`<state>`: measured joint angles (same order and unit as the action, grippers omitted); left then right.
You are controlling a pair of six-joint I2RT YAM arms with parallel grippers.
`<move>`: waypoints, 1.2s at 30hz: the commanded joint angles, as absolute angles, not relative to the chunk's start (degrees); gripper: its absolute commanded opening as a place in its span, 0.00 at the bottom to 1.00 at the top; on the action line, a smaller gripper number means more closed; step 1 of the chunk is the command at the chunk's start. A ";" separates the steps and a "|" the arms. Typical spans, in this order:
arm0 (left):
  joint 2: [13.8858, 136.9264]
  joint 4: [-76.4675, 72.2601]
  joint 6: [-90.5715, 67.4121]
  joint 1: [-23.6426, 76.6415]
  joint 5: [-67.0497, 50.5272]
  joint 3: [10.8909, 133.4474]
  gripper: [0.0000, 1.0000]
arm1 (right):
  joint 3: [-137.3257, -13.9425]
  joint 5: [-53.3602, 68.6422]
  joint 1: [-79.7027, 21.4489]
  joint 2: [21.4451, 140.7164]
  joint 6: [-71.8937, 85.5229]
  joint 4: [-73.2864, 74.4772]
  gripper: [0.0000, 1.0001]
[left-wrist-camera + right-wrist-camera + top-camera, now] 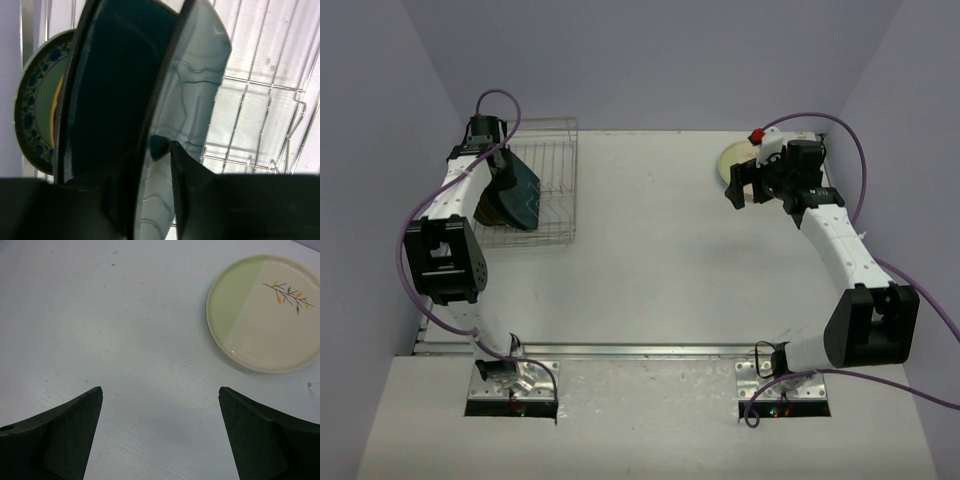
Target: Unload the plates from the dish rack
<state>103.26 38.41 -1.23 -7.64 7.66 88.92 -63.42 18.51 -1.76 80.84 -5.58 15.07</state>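
Left wrist view: your left fingers [200,200] straddle the dark teal plate [115,90], grip not clear. A tilted lift may knock the patterned plate [35,115]; right fingers [60,435] are open.

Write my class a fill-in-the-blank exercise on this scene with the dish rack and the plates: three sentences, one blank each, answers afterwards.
1. The dish rack, with the teal plate standing in it, is on the robot's ____ side.
2. The right gripper is ____ and holds nothing.
3. The cream plate lies flat on the ____.

Missing words: left; open; table.
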 commanded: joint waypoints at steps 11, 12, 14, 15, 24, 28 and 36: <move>100.08 38.82 -0.45 -7.56 3.60 96.12 0.00 | -63.93 21.65 -2.11 79.85 -3.96 13.75 0.99; 99.69 39.34 -0.28 -7.56 3.77 97.80 0.00 | -64.15 21.95 -2.11 79.73 -3.87 13.88 0.99; 99.04 40.17 1.73 -7.60 3.87 101.34 0.00 | -64.40 22.42 -2.11 79.54 -3.64 14.11 0.99; 98.67 40.54 2.07 -7.56 3.89 102.67 0.00 | -64.69 22.64 -2.11 79.47 -3.51 14.24 0.99; 93.05 42.01 3.36 -7.56 -2.19 110.37 0.00 | -66.78 27.28 -2.20 79.36 -1.05 16.40 0.99; 87.54 39.98 0.68 -7.47 -20.42 106.86 0.00 | -66.06 37.07 -2.20 78.96 4.74 13.85 0.99; 80.68 29.87 -9.94 -6.72 -54.71 94.43 0.00 | -61.89 55.86 -2.99 80.29 27.79 -2.69 0.99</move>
<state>84.74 42.30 -2.36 -7.45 -31.16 98.49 -63.69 44.03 -2.10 80.83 13.79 11.04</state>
